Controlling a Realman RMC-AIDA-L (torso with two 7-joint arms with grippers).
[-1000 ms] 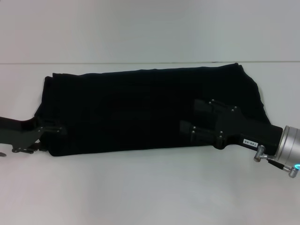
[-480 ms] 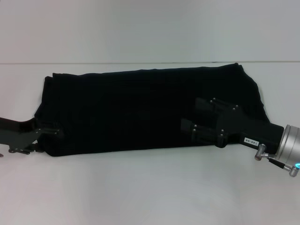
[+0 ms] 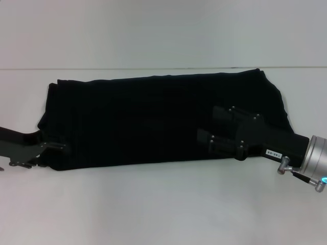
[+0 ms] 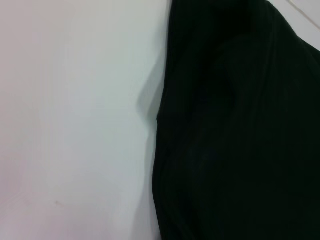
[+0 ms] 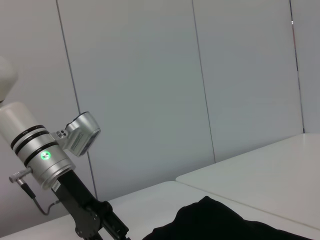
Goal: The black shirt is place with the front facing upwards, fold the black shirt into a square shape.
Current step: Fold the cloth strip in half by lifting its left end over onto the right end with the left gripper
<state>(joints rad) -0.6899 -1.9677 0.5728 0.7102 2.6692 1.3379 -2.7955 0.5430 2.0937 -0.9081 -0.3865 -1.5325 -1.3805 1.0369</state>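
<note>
Head view: black shirt [image 3: 153,120] is lying folded into a long horizontal band mid-surface [image 3: 163,204]. Right claw [image 3: 207,127] is reaching in from 4 o'clock, fingers apart, held well above the shirt's right part. Left claw [image 3: 60,149] is sitting at the shirt's 8 o'clock corner; its fingers are open.

Left wrist view: shirt edge is running beside bare white surface.

Right wrist view: the left arm [image 5: 55,160] is showing, with a shirt corner beyond it.

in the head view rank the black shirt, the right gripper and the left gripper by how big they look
1. black shirt, largest by far.
2. right gripper, over the shirt.
3. left gripper, smallest, though partly cut off at the picture's edge.
</note>
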